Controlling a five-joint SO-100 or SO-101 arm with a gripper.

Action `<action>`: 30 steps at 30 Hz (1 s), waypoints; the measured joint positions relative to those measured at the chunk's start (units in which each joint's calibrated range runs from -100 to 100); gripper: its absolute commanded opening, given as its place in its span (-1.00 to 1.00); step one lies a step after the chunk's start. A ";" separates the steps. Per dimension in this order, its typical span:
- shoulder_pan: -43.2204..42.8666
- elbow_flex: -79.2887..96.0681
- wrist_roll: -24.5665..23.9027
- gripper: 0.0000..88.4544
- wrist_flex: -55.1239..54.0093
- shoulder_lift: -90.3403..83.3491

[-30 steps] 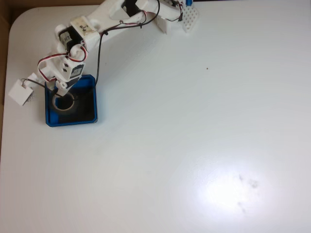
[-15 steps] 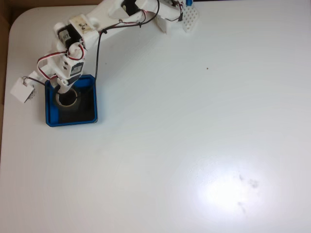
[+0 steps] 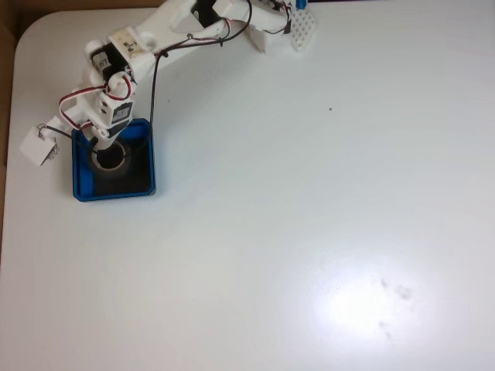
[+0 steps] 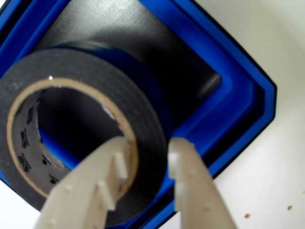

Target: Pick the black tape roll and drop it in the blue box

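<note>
The black tape roll (image 4: 95,71) hangs tilted over the blue box (image 4: 238,95), close to its black floor and toward a corner. My gripper (image 4: 148,145) straddles the roll's wall, one finger inside the beige inner rim and the other against the outer black face, and is shut on it. In the fixed view the blue box (image 3: 147,182) sits near the table's left edge. The tape roll (image 3: 122,161) lies within its rim under my gripper (image 3: 104,147).
The white arm (image 3: 166,31) reaches down from its base at the top centre of the fixed view. A white breadboard (image 3: 303,27) lies beside the base. A small white block (image 3: 36,144) hangs left of the box. The table's rounded edge is just beyond.
The gripper and the tape roll shifted slightly up and to the right inside the box's outline. The box has stayed put.
</note>
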 measured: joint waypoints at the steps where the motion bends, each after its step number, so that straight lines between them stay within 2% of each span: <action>1: 0.00 0.00 0.00 -0.76 0.00 0.00; 4: 0.59 0.00 0.00 -0.69 0.00 0.00; 11: 1.58 2.69 0.00 -0.69 -0.08 -6.18; 19: 1.68 32.38 0.00 -0.69 -2.13 -33.70; 23: 1.68 52.91 0.00 -0.69 -11.90 -50.38; 30: 1.68 94.26 0.00 -0.68 -39.41 -76.97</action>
